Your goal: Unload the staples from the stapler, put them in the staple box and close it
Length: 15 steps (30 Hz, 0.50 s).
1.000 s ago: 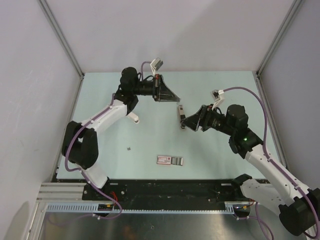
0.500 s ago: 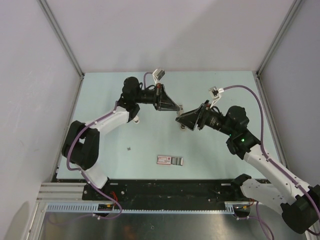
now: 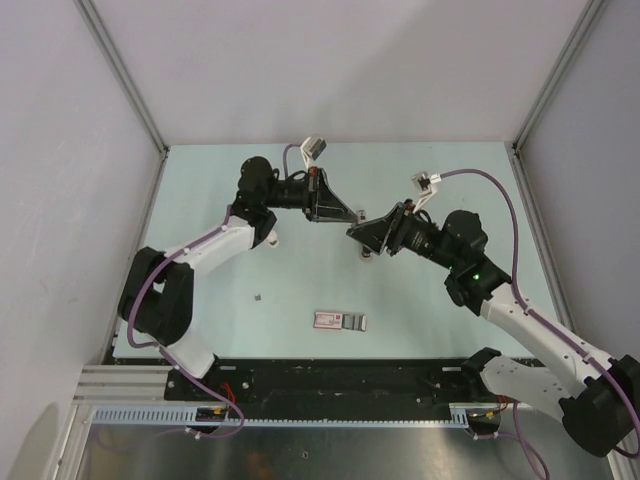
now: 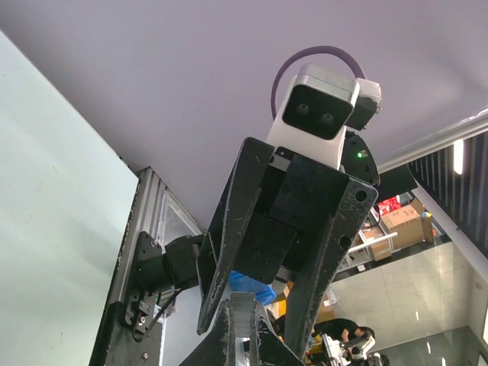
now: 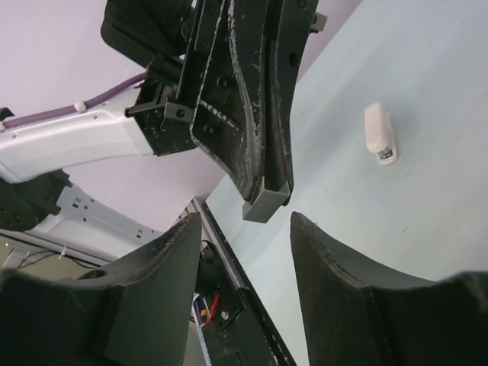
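Pale-green table [image 3: 300,280] holds a tiny dark-grey staple bit [image 3: 259,297], which lies alone on the left side, well apart from both grippers. A flat pink-and-grey packet [image 3: 340,321] lies near the black front rail [image 3: 340,372]; its contents cannot be made out. Above the middle of the table the two grippers meet tip to tip. The left gripper [image 3: 352,216] has its fingers drawn together, apparently pinching a small grey block [image 5: 267,204] at their tips, though what that block is cannot be told. The right gripper [image 5: 244,229] stands spread wide; the left gripper's tip pokes into the gap between its fingers and blocks much of the right wrist view. A small white stapler [image 5: 380,133] lies flat on the table beyond, touching neither gripper.
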{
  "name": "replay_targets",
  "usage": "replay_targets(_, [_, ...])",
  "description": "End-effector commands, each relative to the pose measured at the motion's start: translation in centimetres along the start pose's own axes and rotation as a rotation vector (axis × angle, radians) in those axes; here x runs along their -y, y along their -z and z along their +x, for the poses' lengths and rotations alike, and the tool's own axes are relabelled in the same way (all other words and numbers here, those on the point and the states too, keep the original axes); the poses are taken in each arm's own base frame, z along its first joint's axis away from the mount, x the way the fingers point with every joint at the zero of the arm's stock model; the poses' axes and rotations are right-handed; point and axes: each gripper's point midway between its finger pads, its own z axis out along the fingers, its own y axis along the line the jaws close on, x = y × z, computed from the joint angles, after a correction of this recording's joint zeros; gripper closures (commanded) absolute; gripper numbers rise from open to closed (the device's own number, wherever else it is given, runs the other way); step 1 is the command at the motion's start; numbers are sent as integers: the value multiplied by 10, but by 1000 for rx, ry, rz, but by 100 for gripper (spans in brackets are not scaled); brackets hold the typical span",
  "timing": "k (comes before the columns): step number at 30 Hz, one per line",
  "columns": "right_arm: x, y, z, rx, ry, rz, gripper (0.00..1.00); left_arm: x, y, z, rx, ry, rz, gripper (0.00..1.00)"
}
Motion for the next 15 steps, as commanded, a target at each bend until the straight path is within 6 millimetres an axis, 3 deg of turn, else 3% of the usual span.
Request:
replay_targets(1, [-19, -6, -30, 106, 20, -40, 48, 25, 2, 3, 7, -69, 33, 100])
replay_targets(15, [-23, -13, -28, 112, 3, -54, 74, 25, 3, 5, 11, -79, 31, 100])
